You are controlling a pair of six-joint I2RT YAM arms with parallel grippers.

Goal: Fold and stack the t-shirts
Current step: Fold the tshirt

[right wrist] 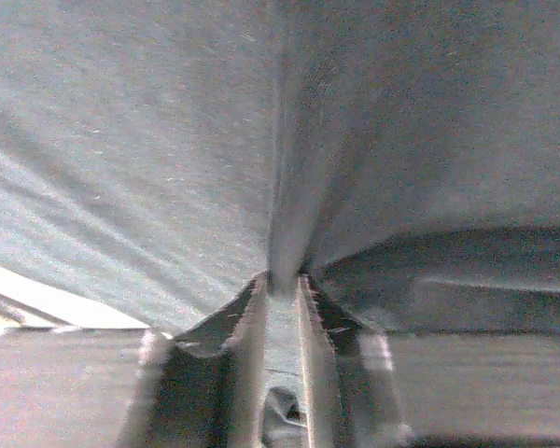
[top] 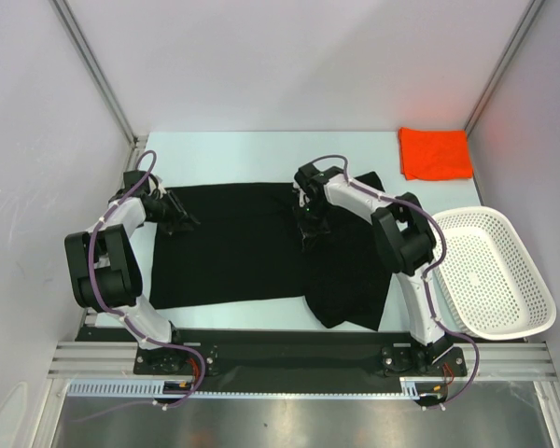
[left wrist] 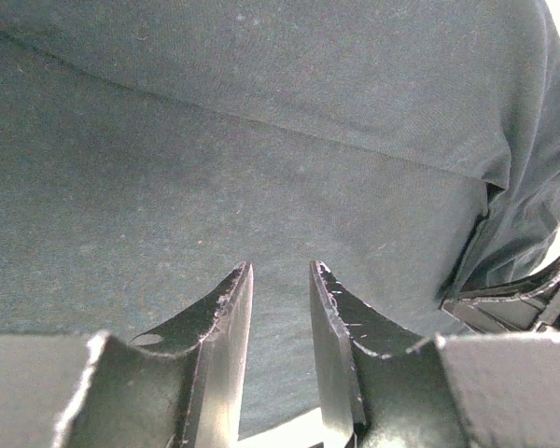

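The black t-shirt lies spread on the table, with its right part folded over and hanging toward the near edge. My left gripper is low at the shirt's left edge. In the left wrist view its jaws stand a little apart over flat black cloth, holding nothing. My right gripper is near the shirt's upper middle. In the right wrist view it is shut on a pinched ridge of the black cloth. The orange-red t-shirt lies folded at the far right corner.
A white mesh basket stands at the right, beside the right arm. Grey walls and metal posts close in the back and sides. The right gripper shows at the right edge of the left wrist view.
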